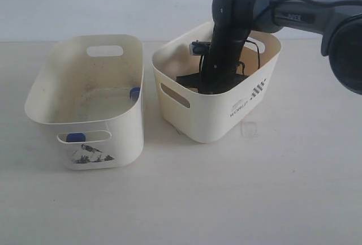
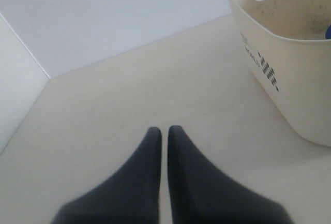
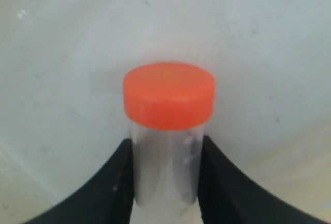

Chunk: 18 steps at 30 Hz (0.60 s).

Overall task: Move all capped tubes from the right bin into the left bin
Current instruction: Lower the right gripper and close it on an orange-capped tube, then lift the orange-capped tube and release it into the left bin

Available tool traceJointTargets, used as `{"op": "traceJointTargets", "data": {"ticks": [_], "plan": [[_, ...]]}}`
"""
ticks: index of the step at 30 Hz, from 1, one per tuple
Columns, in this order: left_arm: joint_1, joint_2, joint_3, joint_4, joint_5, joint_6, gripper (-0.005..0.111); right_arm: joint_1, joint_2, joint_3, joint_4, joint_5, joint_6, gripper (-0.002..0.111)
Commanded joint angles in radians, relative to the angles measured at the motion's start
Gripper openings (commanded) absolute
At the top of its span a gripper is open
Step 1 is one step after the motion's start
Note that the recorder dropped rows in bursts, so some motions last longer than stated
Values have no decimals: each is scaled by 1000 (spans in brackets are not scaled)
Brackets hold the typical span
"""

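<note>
Orange-capped tube (image 3: 168,102) clamped by right gripper (image 3: 166,149) inside right bin (image 1: 215,121), transfer pending; two blue caps (image 1: 134,93) already in left bin (image 1: 46,86); left gripper (image 2: 164,131) closed, empty.

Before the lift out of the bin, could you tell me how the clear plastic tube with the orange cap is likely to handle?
The clear plastic tube with the orange cap looks empty, so probably light. Its smooth round wall may slip or twist between the narrow black fingers of the right gripper. The wider cap could catch them.
</note>
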State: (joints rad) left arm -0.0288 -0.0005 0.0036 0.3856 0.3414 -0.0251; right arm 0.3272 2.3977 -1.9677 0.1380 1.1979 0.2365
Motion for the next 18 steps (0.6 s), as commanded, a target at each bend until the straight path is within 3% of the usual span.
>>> {"op": "traceJointTargets", "data": {"ticks": [1,7,12,18], "plan": [[-4,0,-4,-3,-5,-10,4,-8,-63,12,-20,23,-57,0],[-4,0,-4,-3,-5,-10,4,-8,-128,14,20,23,-123,0],[-4,0,-4,-3,-5,-10,4,-8,-157,14,-104,23,-89,0],[-4,0,-4,-3,-5,-10,4,-8,-225,14,-106,23,-107,0]]}}
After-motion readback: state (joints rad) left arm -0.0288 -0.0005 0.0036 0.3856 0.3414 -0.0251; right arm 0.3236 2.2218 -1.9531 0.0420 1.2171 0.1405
